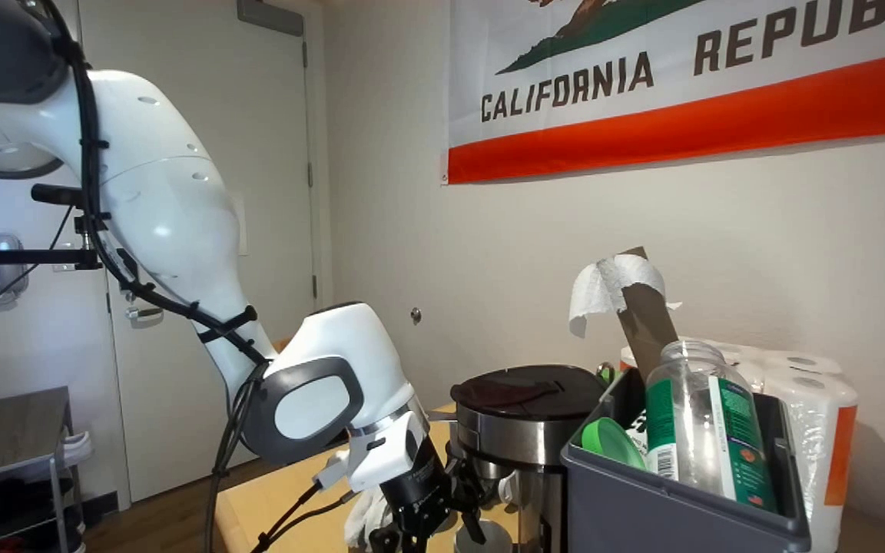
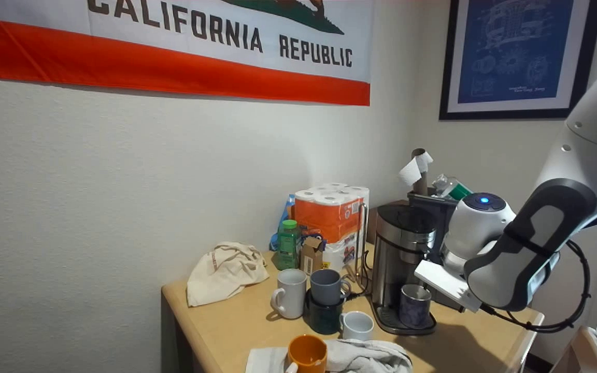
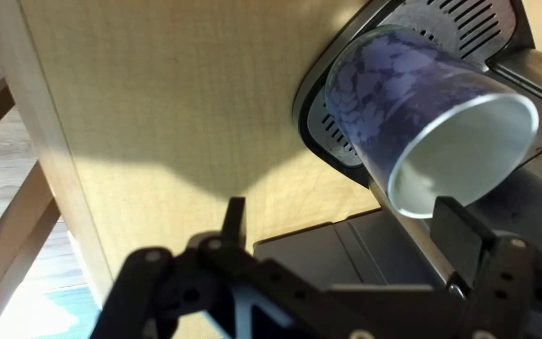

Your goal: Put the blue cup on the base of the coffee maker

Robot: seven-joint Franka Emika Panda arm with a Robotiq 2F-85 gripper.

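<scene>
Just beside gripper (image 3: 341,212): blue cup (image 3: 412,110).

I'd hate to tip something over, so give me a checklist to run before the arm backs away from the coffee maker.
1. Blue cup on the base of the coffee maker: ok.
2. Cup upright: ok, as an exterior view shows.
3. Gripper open: ok, its fingers are wide apart.
4. Fingers off the cup: cannot tell; one overlaps the rim in the wrist view, so contact is unclear.
5. Gripper clear of the gray bin: ok, as an exterior view shows.
</scene>
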